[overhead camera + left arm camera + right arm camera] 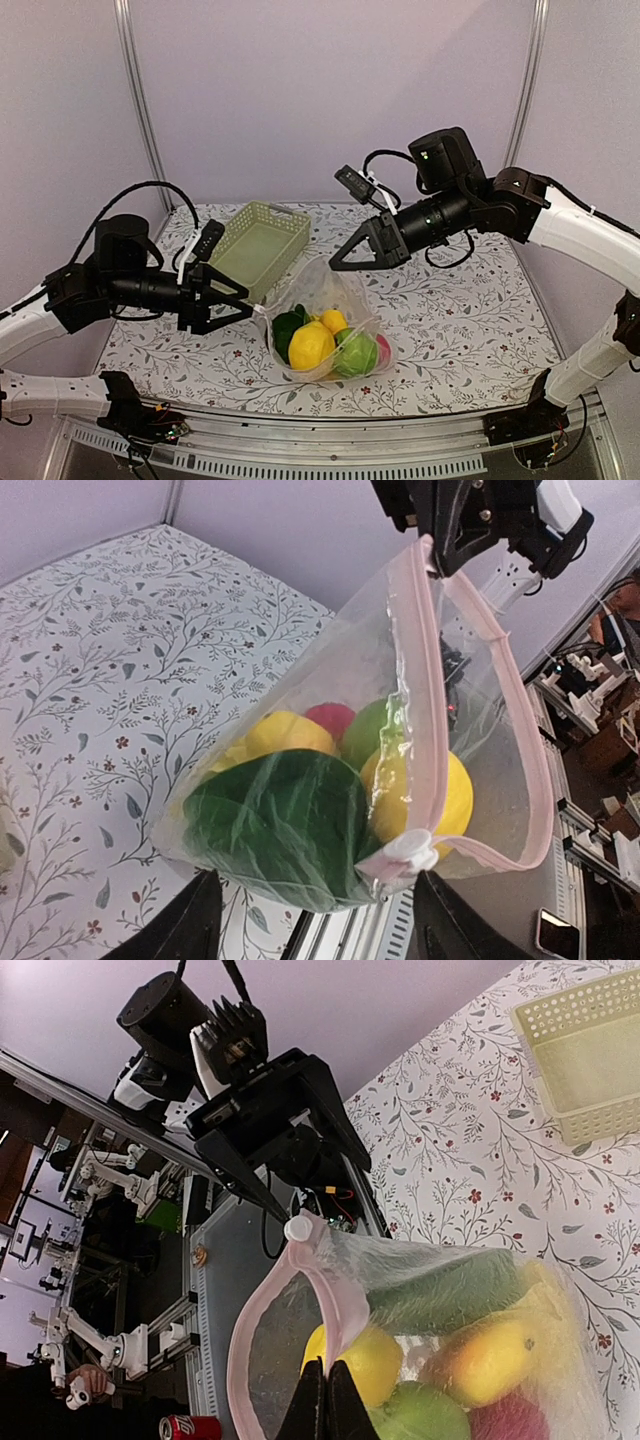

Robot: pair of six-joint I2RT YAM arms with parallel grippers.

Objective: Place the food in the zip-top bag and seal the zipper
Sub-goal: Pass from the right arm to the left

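The zip-top bag [325, 300] hangs stretched between both grippers, its bottom resting on the table. Inside it lie the food pieces: a dark green vegetable [280, 820], a large yellow fruit [311, 345], a green apple [355, 352], a red piece [330, 718] and a small yellow fruit [333, 320]. The pink zipper [425, 660] gapes apart along the mouth. Its white slider [408, 850] sits at the end near my left gripper [315, 885], which is open with the slider right at the tip of one finger. My right gripper [327, 1370] is shut on the zipper's far end.
A pale green lattice basket [262, 245] stands on the floral tablecloth [460, 320] behind the bag, close to the left arm. The table's front edge with its metal rail [330, 440] runs just below the bag.
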